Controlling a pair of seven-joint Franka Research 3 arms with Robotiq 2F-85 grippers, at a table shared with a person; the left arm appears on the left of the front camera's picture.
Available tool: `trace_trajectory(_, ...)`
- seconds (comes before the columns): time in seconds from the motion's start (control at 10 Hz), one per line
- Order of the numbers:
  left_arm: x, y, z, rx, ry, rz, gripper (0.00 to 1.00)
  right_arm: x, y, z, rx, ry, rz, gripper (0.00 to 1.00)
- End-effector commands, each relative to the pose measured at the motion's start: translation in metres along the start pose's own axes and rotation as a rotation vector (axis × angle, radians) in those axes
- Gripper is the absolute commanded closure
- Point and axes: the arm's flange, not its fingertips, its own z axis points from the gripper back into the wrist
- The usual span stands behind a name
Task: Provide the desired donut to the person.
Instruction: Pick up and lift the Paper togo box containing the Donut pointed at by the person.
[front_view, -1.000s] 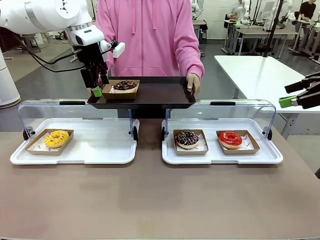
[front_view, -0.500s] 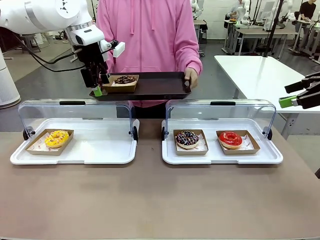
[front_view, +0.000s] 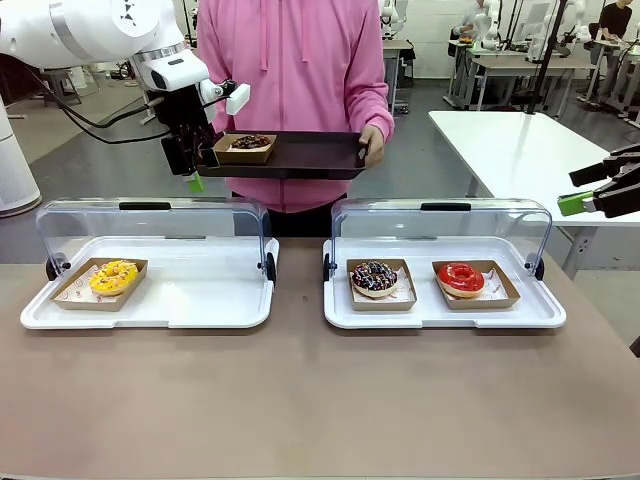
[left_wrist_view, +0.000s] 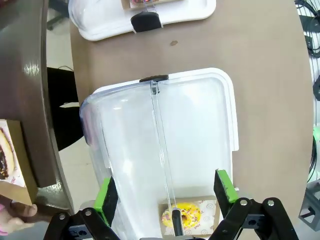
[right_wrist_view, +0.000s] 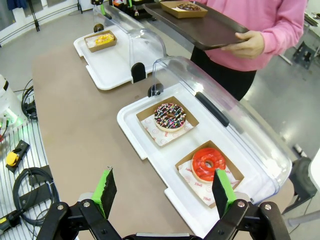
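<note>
Front view: person (front_view: 290, 60) holds the tray (front_view: 300, 160) level so the chocolate donut (front_view: 249, 142) rides safe; left hand (front_view: 200, 166) beside it is spread wide, empty, and right hand (front_view: 586, 189) sits parked aside, also open.

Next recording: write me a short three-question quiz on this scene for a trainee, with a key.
1. True or false: the left gripper grips the chocolate donut on the dark tray that the person holds.
2. The lone donut in the left display case is: A red, B yellow, C chocolate.
3. Fill in: the right display case holds ___ donuts.
Key: 1 false, its jaws stand open, holding nothing; 2 B; 3 two.
</note>
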Motion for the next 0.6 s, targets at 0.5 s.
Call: trace_trajectory(0.5,-0.079,-0.195,0.009,0.303,-0.350,0.466,0.00,-0.001,-0.002,-0.002,0.008,-0.010,0.002,0.00)
